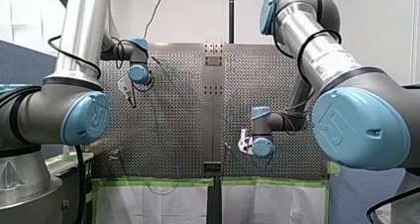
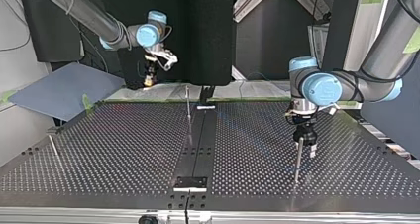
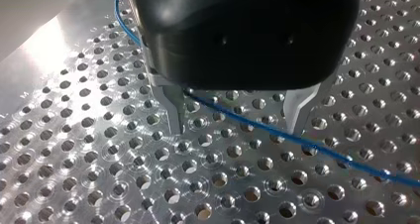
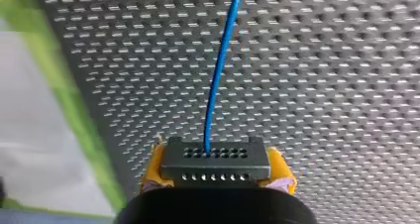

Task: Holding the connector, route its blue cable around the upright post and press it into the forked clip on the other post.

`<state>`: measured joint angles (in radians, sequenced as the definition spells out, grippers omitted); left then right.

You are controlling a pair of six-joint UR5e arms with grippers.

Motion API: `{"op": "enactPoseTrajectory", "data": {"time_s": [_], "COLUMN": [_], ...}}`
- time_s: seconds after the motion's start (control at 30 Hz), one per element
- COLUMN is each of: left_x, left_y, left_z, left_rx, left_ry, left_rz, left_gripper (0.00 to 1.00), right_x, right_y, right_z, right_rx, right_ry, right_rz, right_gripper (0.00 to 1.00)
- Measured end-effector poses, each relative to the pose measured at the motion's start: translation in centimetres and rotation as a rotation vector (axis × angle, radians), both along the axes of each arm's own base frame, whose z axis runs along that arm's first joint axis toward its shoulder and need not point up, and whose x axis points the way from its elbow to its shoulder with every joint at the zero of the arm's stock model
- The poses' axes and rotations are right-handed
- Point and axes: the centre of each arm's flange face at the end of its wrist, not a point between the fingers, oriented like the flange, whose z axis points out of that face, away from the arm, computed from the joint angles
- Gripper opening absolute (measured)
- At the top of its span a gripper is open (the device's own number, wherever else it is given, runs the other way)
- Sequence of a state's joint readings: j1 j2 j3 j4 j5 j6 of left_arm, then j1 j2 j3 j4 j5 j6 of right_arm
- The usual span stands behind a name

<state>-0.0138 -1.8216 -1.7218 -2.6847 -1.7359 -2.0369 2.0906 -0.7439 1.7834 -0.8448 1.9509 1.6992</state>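
Only in right wrist view is connector (image 4: 215, 162) seen pinched by right tool (image 4: 217, 169); left tool (image 3: 236, 116) spread over blue cable (image 4: 220, 73).

Right pincer (image 4: 218, 172) clamps black connector (image 4: 215, 159); blue cable (image 4: 220, 70) runs ahead over table (image 4: 337, 85).

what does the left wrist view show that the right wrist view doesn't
Only the left wrist view: my left gripper, its metal fingers apart, with the cable crossing by their tips over the table.
Only the right wrist view: my right gripper shut on the black connector between yellow pads, the cable leaving the connector ahead, and green tape along the table's edge.
Both: the blue cable and the perforated table.
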Motion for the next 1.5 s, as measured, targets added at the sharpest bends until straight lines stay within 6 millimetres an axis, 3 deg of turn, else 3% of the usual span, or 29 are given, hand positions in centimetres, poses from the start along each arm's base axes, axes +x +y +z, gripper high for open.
{"op": "enactPoseTrajectory", "data": {"time_s": [0.47,0.9,1.5], "left_x": [-0.1,-0.1,-0.1], "left_y": [0.0,0.1,0.1], "left_z": [-0.1,-0.1,-0.1], "left_rx": [0.004,0.004,0.008], "left_ry": [0.005,0.006,0.011], "left_rz": [0.006,0.008,0.008], "left_gripper": [1.00,1.00,1.00], "right_x": [-2.0,-6.2,-7.2], "right_y": [7.0,13.2,12.7], "right_z": [-8.5,-14.9,-20.4], "right_rx": [0.104,0.203,0.156], "right_ry": [0.071,0.123,0.093], "right_rz": [0.055,0.048,0.022], "right_gripper": [0.00,0.00,0.00]}}
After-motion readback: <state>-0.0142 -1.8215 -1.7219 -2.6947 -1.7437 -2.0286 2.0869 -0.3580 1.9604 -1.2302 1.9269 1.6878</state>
